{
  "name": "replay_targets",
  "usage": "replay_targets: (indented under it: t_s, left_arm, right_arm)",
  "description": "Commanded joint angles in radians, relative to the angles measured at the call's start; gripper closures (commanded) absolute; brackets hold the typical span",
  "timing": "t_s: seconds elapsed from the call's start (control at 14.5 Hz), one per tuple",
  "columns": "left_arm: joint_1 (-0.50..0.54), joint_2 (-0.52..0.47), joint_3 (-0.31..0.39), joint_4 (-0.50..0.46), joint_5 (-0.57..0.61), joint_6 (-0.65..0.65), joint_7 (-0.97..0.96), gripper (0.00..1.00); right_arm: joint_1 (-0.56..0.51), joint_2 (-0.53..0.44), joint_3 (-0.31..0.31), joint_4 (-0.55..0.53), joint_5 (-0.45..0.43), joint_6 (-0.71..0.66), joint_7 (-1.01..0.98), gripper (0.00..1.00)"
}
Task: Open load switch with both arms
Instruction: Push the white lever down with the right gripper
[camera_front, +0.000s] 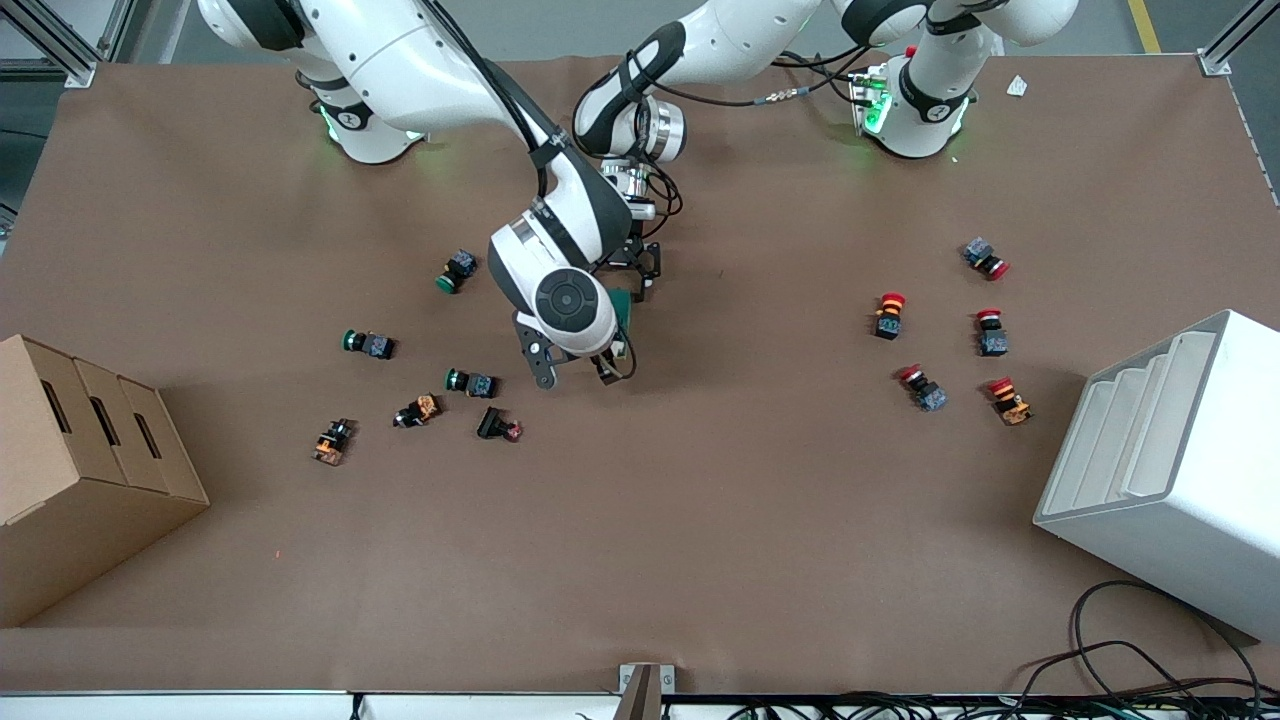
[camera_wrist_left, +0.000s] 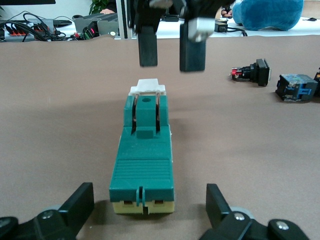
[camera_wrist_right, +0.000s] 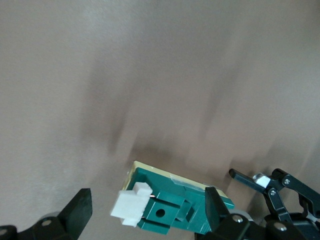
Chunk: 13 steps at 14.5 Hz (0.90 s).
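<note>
The load switch (camera_front: 622, 308) is a dark-green block on a cream base, lying flat on the brown table mid-way between the two arms. In the left wrist view the load switch (camera_wrist_left: 144, 155) points its white lever (camera_wrist_left: 148, 87) away from the camera. My left gripper (camera_wrist_left: 150, 212) is open, its fingers standing apart on either side of the switch's lever-free end. My right gripper (camera_wrist_right: 147, 212) is open too, held above and beyond the white lever (camera_wrist_right: 131, 204) without touching it. In the front view the left gripper (camera_front: 640, 275) and right gripper (camera_front: 612, 360) sit at the two ends of the switch.
Green push buttons (camera_front: 368, 343) and other small parts lie toward the right arm's end, near a cardboard box (camera_front: 80, 470). Red push buttons (camera_front: 888, 315) lie toward the left arm's end, near a white stepped bin (camera_front: 1170, 470). A black part (camera_wrist_left: 255, 74) lies close to the switch.
</note>
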Motion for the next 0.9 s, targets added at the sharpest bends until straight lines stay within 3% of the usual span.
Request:
replay_targets:
  t_s: [0.0, 0.48, 0.83]
  left_arm:
    - [-0.006, 0.018, 0.011, -0.020, 0.008, 0.001, -0.030, 0.01]
    - [-0.004, 0.018, 0.013, -0.023, 0.022, 0.001, -0.030, 0.01]
    - [-0.003, 0.016, 0.013, -0.023, 0.022, 0.001, -0.030, 0.01]
  right_arm:
    - [0.027, 0.017, -0.007, 0.004, 0.010, 0.002, 0.043, 0.00]
    - [0.047, 0.018, -0.004, 0.013, 0.010, -0.116, 0.055, 0.00]
    - [0.038, -0.031, 0.022, 0.024, 0.010, -0.210, 0.041, 0.00]
